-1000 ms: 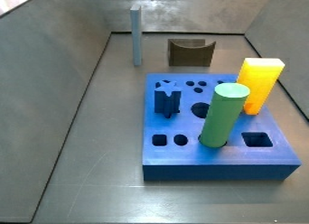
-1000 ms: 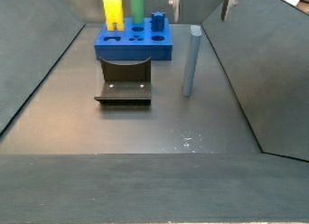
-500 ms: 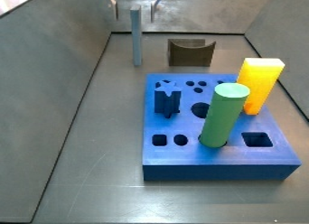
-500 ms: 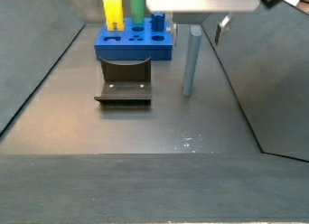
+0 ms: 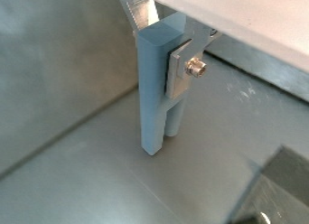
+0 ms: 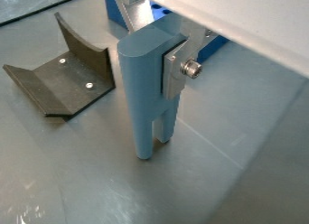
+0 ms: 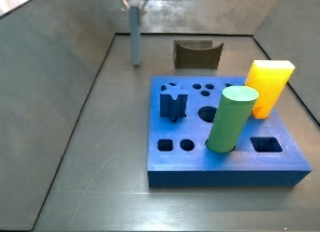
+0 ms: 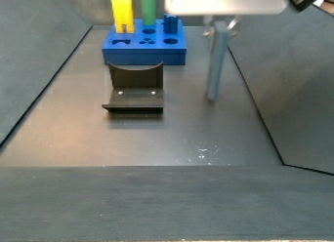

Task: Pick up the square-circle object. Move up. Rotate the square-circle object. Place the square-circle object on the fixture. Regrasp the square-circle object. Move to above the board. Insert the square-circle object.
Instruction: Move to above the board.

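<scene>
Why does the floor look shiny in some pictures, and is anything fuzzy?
In a side view, glare spots glint on the floor; in a wrist view the tool around the square-circle object looks sharp, while the fixture looks softer.

The claw [image 8: 220,27] holding the square-circle object [image 8: 217,65] has bare floor around; fixture [image 8: 133,86] and board [image 8: 144,49] stand beside.
</scene>
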Robot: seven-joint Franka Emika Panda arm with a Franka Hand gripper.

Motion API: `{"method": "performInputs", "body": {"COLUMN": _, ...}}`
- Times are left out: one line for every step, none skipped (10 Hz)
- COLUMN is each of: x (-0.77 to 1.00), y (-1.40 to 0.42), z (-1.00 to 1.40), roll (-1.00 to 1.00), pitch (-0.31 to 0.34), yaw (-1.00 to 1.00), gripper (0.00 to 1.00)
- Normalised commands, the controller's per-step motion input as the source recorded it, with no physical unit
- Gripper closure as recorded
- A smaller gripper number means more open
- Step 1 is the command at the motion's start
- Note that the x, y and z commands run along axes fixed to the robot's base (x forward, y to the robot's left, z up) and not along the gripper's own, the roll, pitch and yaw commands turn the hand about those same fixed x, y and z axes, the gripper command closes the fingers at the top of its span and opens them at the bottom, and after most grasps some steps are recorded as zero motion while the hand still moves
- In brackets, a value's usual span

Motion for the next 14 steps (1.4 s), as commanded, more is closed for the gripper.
{"method": "performInputs", "body": {"x": -0.42, "y": 0.0, "z": 1.0, "roll": -0.02, "pitch": 0.026, "yaw": 0.02, "gripper": 1.0}}
{"method": "performInputs", "body": {"x": -0.38, "y": 0.0, "z": 1.0, "roll": -0.02, "pitch": 0.029, "yaw": 0.01, "gripper": 1.0}}
{"method": "performInputs", "body": {"x": -0.36, "y": 0.0, "z": 1.0, "roll": -0.03, "pitch": 0.042, "yaw": 0.01, "gripper": 1.0}}
{"method": "performInputs", "body": {"x": -0.34, "y": 0.0, "z": 1.0, "roll": -0.03, "pitch": 0.027, "yaw": 0.0, "gripper": 1.0}}
{"method": "performInputs", "body": {"x": -0.32, "y": 0.0, "z": 1.0, "roll": -0.04, "pitch": 0.013, "yaw": 0.0, "gripper": 1.0}}
{"method": "performInputs", "body": {"x": -0.31, "y": 0.0, "z": 1.0, "roll": -0.04, "pitch": 0.009, "yaw": 0.0, "gripper": 1.0}}
{"method": "performInputs", "body": {"x": -0.29, "y": 0.0, "z": 1.0, "roll": -0.04, "pitch": 0.008, "yaw": 0.0, "gripper": 1.0}}
{"method": "performInputs", "body": {"x": -0.27, "y": 0.01, "z": 1.0, "roll": -0.05, "pitch": 0.008, "yaw": -0.01, "gripper": 1.0}}
{"method": "performInputs", "body": {"x": -0.25, "y": 0.01, "z": 1.0, "roll": -0.06, "pitch": 0.014, "yaw": -0.01, "gripper": 1.0}}
{"method": "performInputs", "body": {"x": -0.23, "y": 0.01, "z": 1.0, "roll": -0.06, "pitch": 0.013, "yaw": -0.01, "gripper": 1.0}}
{"method": "performInputs", "body": {"x": -0.22, "y": 0.01, "z": 1.0, "roll": -0.06, "pitch": 0.014, "yaw": -0.01, "gripper": 1.0}}
{"method": "performInputs", "body": {"x": -0.18, "y": 0.01, "z": 1.0, "roll": -0.07, "pitch": 0.031, "yaw": -0.01, "gripper": 1.0}}
{"method": "performInputs", "body": {"x": -0.14, "y": 0.02, "z": 0.95, "roll": -0.07, "pitch": 0.047, "yaw": -0.02, "gripper": 1.0}}
{"method": "performInputs", "body": {"x": -0.06, "y": 0.02, "z": 0.74, "roll": -0.08, "pitch": 0.07, "yaw": -0.02, "gripper": 1.0}}
